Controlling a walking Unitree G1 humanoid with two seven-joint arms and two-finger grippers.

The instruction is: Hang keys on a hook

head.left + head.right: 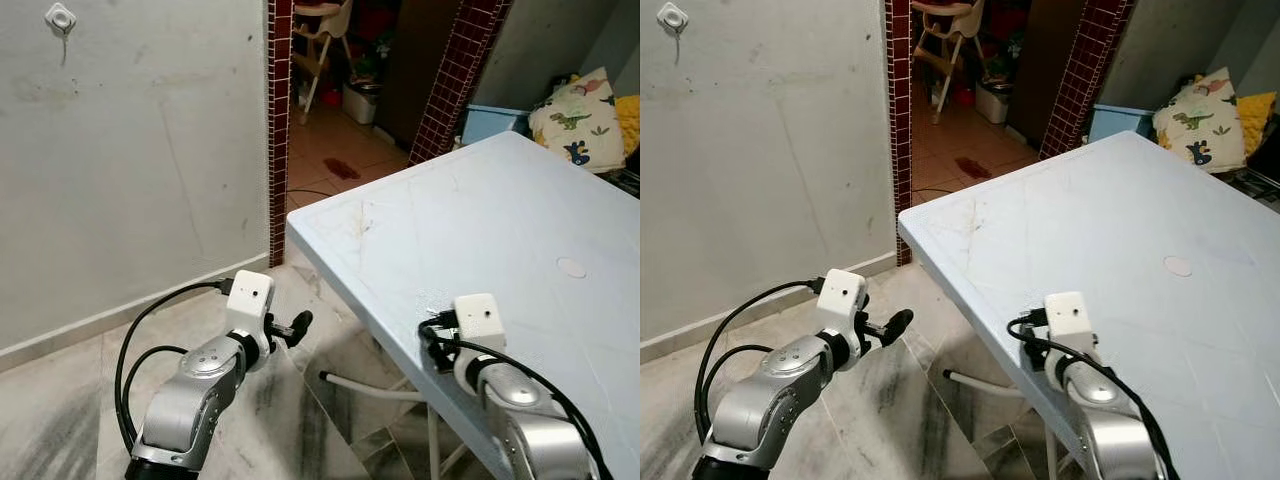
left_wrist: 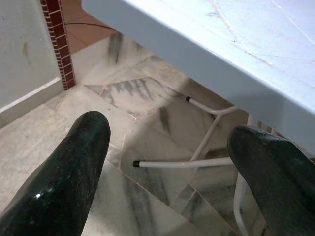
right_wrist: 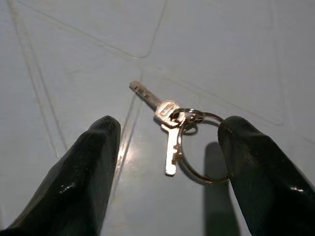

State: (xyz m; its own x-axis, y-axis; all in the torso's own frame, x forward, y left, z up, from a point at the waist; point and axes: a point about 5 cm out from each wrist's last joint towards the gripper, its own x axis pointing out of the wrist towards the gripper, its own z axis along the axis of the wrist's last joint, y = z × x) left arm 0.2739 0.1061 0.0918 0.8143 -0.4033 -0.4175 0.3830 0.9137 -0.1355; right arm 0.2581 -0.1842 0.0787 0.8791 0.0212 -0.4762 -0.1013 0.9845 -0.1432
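Keys (image 3: 172,129) on a metal ring lie flat on the pale blue table (image 1: 520,230), between the spread fingers (image 3: 78,182) of the right gripper (image 3: 167,172), which hovers just above them with its jaws open and nothing held. One finger's tip sits just beside the ring; I cannot tell whether it touches. In the head views the right arm reaches over the table's near edge, and the keys themselves are hidden behind its wrist.

Off the table's left side, the left gripper (image 1: 296,326) hangs over the marbled floor (image 1: 60,410), its fingers (image 2: 64,177) wide apart and empty, with the table's white legs (image 2: 197,160) ahead of it.

Farther off, a small white hook (image 1: 60,17) sits high on the grey wall. Beyond the tiled doorway stands a high chair (image 1: 325,40). Past the table's far corner sits a light blue bin (image 1: 492,122); its contents cannot be made out. A dinosaur-print pillow (image 1: 578,120) rests beside it.
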